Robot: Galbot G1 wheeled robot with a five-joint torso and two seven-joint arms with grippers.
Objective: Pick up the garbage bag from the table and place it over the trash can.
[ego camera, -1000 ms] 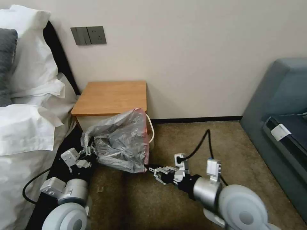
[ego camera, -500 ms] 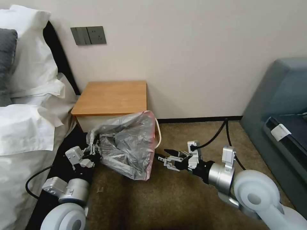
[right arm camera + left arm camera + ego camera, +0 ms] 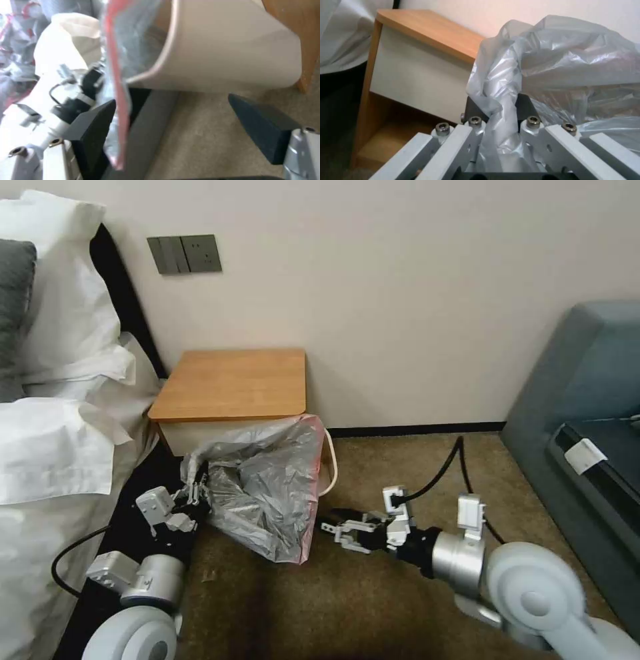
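Left gripper [image 3: 192, 493] is working up in the air, in front of the table [image 3: 233, 380], just off the front left corner. It is clamping a twisted gather of the garbage bag [image 3: 263, 487]; the left wrist view is showing the plastic running between its dark pads [image 3: 524, 106]. This hold appears to be anchoring one side so the mouth is staying spread.

The bag is hanging off the floor, draping across the trash can [image 3: 328, 460] beside the table's front right corner; only the can's right rim is showing past the plastic. The pinkish-red rim is running down the bag's right side, not yet seated round the can.

Right gripper [image 3: 333, 528] is sitting just right of that rim, fingers spread and empty. In its wrist view the red edge [image 3: 115, 100] is hanging beside one finger, ungripped, likely for a fresh grasp.
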